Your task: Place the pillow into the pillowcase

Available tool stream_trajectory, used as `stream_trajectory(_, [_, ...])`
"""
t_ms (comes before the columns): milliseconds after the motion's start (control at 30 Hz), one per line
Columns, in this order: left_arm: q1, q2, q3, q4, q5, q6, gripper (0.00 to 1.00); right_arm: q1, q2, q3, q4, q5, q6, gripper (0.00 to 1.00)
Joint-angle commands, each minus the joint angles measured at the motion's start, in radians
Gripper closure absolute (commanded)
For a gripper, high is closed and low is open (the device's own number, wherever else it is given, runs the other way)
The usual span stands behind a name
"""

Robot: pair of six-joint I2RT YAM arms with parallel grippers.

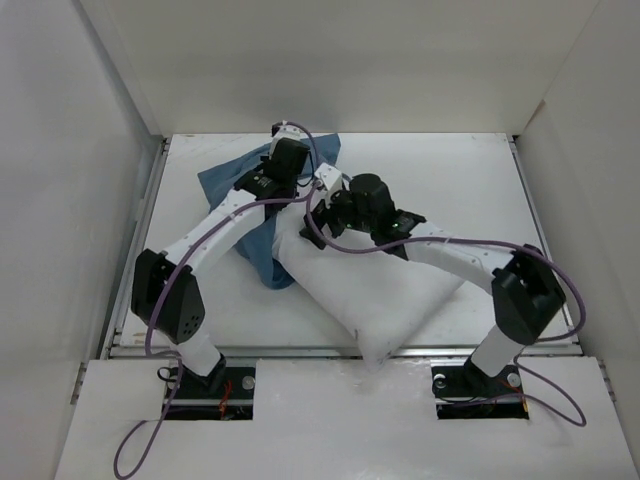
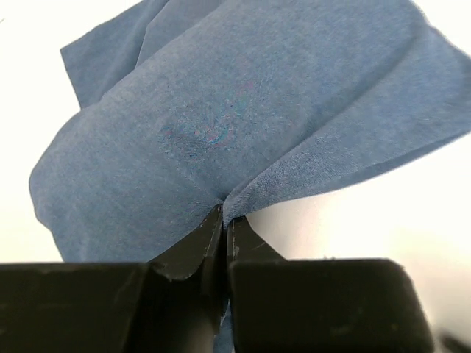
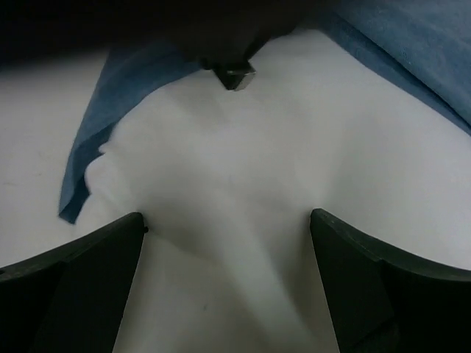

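The slate-blue pillowcase [image 1: 222, 183] lies crumpled at the table's back left, with part of it running under the pillow's far end. The plump white pillow [image 1: 380, 290] stretches diagonally from the middle toward the front edge. My left gripper [image 2: 224, 220] is shut on a pinched fold of the pillowcase [image 2: 221, 110]; from above it sits at the cloth's far side [image 1: 296, 150]. My right gripper [image 3: 227, 217] stands open, its fingers straddling the pillow [image 3: 235, 169] near its far end [image 1: 318, 222], with nothing clamped. Blue cloth [image 3: 88, 140] shows left of the pillow.
White enclosure walls [image 1: 120, 100] close in the table on three sides. Both arms meet near the middle back, close together. Purple cables [image 1: 560, 290] loop off each arm. A metal rail [image 1: 300, 350] marks the table's front edge.
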Motion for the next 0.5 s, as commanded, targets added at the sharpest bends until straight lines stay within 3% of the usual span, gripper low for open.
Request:
stream_trajectory(0, [-0.015, -0.135, -0.006, 0.07, 0.073, 0.026, 1.0, -0.006, 0.121, 0.06, 0.095, 0.051, -0.027, 0.01])
stream_trajectory(33, [-0.025, -0.153, -0.016, 0.084, 0.09, 0.035, 1.0, -0.006, 0.155, 0.08, 0.095, 0.06, -0.027, 0.06])
stream_trajectory(100, [-0.025, -0.212, -0.04, 0.118, 0.127, 0.036, 1.0, -0.006, 0.241, 0.143, 0.104, 0.092, 0.016, 0.57])
stream_trajectory(133, [-0.025, -0.229, -0.04, 0.13, 0.171, 0.048, 1.0, -0.006, 0.255, 0.157, 0.121, 0.125, 0.045, 0.9])
stream_trajectory(167, [-0.034, -0.246, -0.052, 0.144, 0.196, 0.058, 1.0, -0.006, 0.255, 0.157, 0.145, 0.232, 0.083, 1.0])
stream_trajectory(267, [-0.034, -0.286, -0.063, 0.185, 0.305, 0.072, 1.0, -0.016, 0.187, 0.099, 0.309, 0.368, 0.189, 1.0])
stream_trajectory(467, [-0.106, -0.307, -0.007, 0.257, 0.588, 0.094, 1.0, -0.055, -0.097, -0.157, 0.689, 0.446, 0.349, 1.0])
